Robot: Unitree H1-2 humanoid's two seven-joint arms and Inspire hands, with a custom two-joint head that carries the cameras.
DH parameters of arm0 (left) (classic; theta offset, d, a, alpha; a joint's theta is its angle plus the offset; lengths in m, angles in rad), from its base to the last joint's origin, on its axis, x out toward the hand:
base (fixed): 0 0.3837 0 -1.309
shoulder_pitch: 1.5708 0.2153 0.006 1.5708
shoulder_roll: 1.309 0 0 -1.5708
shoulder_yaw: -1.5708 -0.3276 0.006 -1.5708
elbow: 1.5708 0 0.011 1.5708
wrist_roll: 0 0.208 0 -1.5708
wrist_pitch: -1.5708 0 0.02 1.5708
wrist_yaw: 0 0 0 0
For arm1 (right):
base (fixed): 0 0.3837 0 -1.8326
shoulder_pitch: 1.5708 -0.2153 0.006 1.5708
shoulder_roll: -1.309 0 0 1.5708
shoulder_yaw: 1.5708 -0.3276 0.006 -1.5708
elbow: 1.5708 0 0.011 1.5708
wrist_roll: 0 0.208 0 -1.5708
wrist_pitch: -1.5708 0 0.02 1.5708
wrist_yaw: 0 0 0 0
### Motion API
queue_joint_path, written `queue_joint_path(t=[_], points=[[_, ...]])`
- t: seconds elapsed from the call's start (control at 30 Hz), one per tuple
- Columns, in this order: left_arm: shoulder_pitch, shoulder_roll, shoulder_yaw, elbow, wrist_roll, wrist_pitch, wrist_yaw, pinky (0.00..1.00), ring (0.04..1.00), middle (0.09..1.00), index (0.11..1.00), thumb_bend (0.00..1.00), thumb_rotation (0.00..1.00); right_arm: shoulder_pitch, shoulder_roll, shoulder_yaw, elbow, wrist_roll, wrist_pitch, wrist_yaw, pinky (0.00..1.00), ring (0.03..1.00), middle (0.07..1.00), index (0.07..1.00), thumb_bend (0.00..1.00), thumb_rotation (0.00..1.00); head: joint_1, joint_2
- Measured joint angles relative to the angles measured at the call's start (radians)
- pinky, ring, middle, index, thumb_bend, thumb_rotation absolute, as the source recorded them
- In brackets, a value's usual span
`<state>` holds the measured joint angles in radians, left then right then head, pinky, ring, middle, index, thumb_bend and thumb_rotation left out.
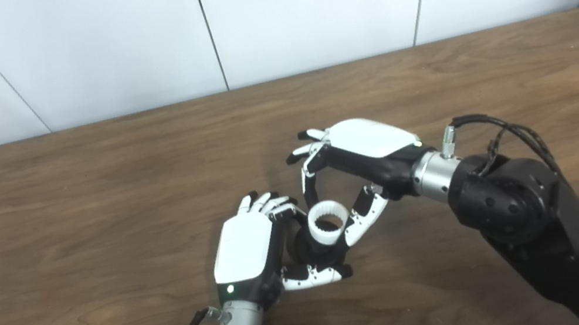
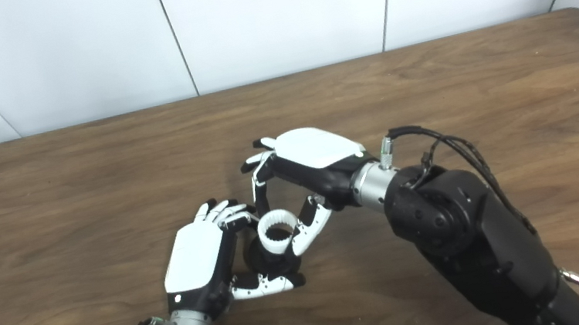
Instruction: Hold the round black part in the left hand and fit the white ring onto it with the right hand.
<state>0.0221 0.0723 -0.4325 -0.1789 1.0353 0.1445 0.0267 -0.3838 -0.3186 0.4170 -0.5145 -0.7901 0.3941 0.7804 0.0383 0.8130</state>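
— Left hand point(image 1: 248, 247) status?
— Grasping the round black part point(image 1: 304, 248) mid-table. White ring point(image 1: 328, 220) sits on top, at its one o'clock.
— Right hand point(image 1: 354, 175)?
— Pinching the ring, thumb at three o'clock. Seating looks unfinished; release remains.

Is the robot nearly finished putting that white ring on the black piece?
Close. The left robot hand already grips the black part. The right robot hand pinches the white ring, which sits atop that part. Whether it is fully seated I cannot tell; letting go remains.
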Motion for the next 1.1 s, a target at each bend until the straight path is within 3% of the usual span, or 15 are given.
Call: queue_joint_path(t=[1.1], points=[[-0.001,-0.008,-0.002,0.001,0.018,0.004,-0.001,0.96,0.883,0.786,0.485,0.52,0.05,0.008,0.033,0.018,0.033,-0.025,-0.038,-0.028,1.00,1.000,0.876,0.483,0.52,0.13,0.005,-0.009]])
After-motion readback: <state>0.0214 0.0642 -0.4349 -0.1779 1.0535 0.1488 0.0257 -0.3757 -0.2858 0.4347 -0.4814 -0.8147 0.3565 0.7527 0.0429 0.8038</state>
